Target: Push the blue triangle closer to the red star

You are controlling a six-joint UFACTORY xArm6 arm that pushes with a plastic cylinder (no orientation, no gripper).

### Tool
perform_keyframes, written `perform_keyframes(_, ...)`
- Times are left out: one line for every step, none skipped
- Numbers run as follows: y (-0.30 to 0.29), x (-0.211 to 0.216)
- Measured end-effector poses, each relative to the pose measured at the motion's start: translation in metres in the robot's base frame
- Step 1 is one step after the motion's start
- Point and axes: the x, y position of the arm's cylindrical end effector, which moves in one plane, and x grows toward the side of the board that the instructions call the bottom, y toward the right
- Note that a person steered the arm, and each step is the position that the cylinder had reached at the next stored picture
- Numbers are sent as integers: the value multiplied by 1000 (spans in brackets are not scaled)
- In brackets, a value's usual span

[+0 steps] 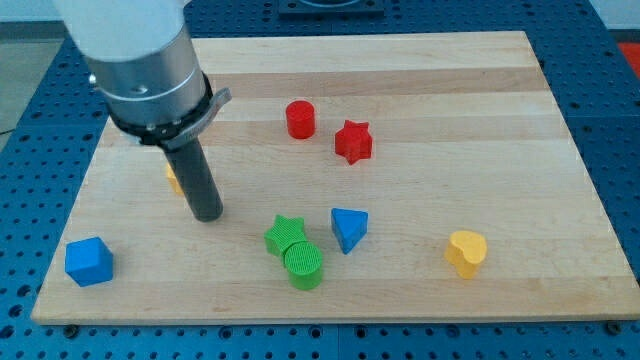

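No claw shows: my tip point(207, 215) rests on bare board, left of the blue triangle point(348, 229).

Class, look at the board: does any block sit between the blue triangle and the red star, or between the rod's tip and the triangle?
Nothing blocks blue triangle from red star. Green star sits between my tip and the triangle.

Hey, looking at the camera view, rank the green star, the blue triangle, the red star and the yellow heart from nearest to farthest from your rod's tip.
My tip sits left of all four.
1. Green star: just to the tip's right, slightly lower.
2. Blue triangle: further right, past the green star.
3. Red star: up and right, toward the view's top.
4. Yellow heart: far at the view's right.
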Motion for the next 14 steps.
perform_keyframes(-26,-21)
perform_keyframes(12,-35)
perform_keyframes(95,-36)
perform_keyframes(177,-27)
perform_keyframes(224,-2)
perform_keyframes(219,27)
perform_keyframes(195,43)
perform_keyframes(167,59)
perform_keyframes(124,51)
perform_keyframes(79,21)
perform_keyframes(80,17)
perform_keyframes(127,28)
perform_keyframes(175,31)
perform_keyframes(178,19)
